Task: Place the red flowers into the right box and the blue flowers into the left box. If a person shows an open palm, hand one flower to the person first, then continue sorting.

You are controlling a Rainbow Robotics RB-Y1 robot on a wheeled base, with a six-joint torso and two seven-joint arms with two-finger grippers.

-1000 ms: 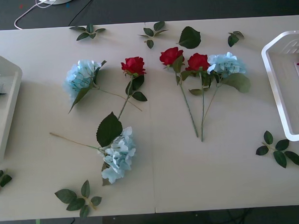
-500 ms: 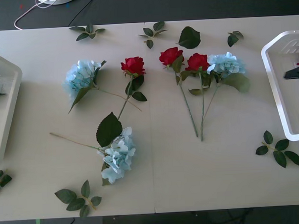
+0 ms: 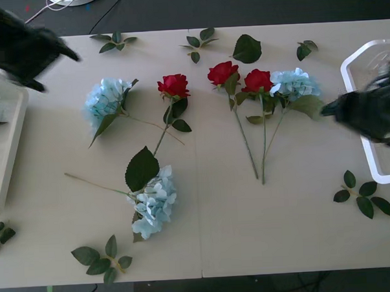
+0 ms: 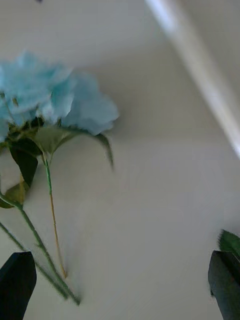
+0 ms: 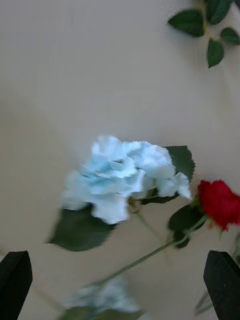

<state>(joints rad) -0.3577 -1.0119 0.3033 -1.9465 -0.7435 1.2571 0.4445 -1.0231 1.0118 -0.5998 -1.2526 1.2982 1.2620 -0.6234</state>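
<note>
Three red flowers point(image 3: 173, 85) point(image 3: 223, 72) point(image 3: 257, 80) and three blue flowers point(image 3: 105, 98) point(image 3: 294, 83) point(image 3: 155, 202) lie on the table. My left gripper point(image 3: 48, 52) is a dark blur over the far left corner, past the left box point(image 3: 0, 141). It is open above a blue flower point(image 5: 120, 175) with a red flower point(image 5: 220, 202) beside it. My right gripper point(image 3: 339, 107) hovers over the right box point(image 3: 377, 167) at its inner rim, pointing at the right-hand blue flower point(image 4: 50, 97). It is open, with nothing between its fingers.
Loose green leaf sprigs point(image 3: 103, 257) point(image 3: 362, 197) point(image 3: 197, 42) and a single big leaf point(image 3: 247, 48) are scattered around the flowers. A white cable point(image 3: 46, 10) lies beyond the table's far edge. The right box's white rim point(image 4: 200, 75) runs close by the right gripper.
Both arms have swept into the front view. The left one has appeared over the far left corner. The right one has moved left from the right box toward the blue flower.
</note>
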